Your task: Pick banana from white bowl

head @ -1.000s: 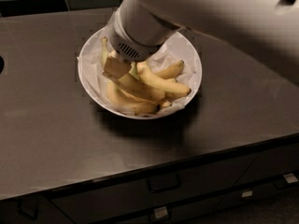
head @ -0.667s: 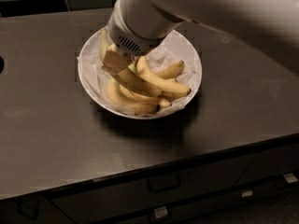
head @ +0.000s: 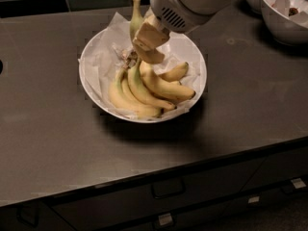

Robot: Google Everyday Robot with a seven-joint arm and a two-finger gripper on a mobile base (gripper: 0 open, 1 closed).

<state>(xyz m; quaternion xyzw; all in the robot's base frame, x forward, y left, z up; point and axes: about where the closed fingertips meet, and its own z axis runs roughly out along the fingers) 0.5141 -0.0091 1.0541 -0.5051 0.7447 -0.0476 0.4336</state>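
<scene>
The white bowl (head: pixel 94 69) is wide, shallow and lined with crumpled white paper, and sits mid-counter. A bunch of yellow bananas (head: pixel 144 90) lies in it, stems pointing up toward the gripper. My gripper (head: pixel 147 49) hangs over the bowl's back half, with the white arm coming in from the upper right. Its tan fingers (head: pixel 151 35) are closed around the lower end of a single greenish-yellow banana (head: pixel 136 16), which stands nearly upright above the bowl's far rim. Where the fingers meet the banana is partly hidden.
Two smaller, deeper white bowls (head: pixel 288 20) stand at the counter's back right corner. A dark tiled wall runs behind the dark counter (head: pixel 53 148). Drawers with metal handles (head: pixel 168 186) sit below the front edge.
The gripper has risen out of the bowl and moved up and to the right, uncovering the bunch. One banana now stands upright at the fingers.
</scene>
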